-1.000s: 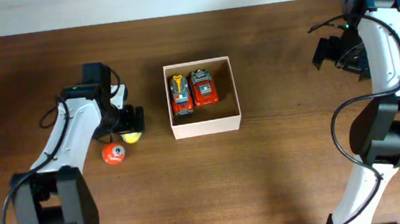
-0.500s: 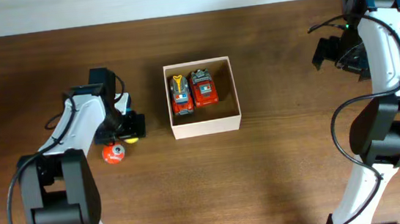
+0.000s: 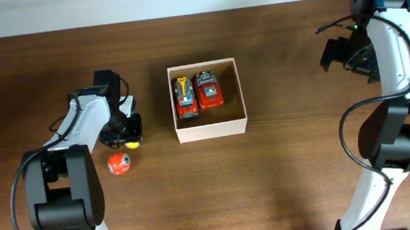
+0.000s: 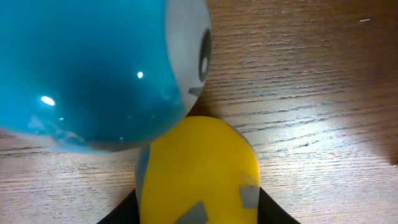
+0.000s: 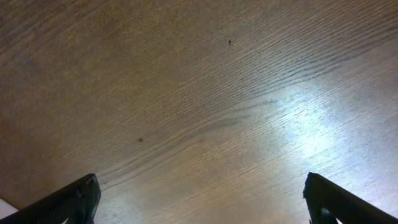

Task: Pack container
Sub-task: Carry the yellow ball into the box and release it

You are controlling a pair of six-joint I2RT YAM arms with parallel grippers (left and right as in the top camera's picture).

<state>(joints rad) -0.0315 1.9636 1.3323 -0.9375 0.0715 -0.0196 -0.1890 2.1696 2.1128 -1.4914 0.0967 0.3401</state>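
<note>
Sitting open-side up, near-square container (image 3: 210, 132), left end effector (image 3: 130, 136) clasping yellow toy (image 4: 196, 168), right end effector (image 5: 199, 199) wide.

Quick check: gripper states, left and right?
Left gripper: closed on the yellow toy.
Right gripper: open, holding nothing.

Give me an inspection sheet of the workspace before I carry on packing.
Surface: brown wooden table, some glare.
Job's things: container open, two red toy cars side by side inside; yellow toy, blue toy and orange ball on the table outside it.
Clutter: nothing seen.
Grippers: left pincer flanks the yellow toy, grip unclear; right pincer open, holding nothing.
Cables: black cables loop along both arms.
Surroundings: pale strip beyond the table's far edge.
</note>
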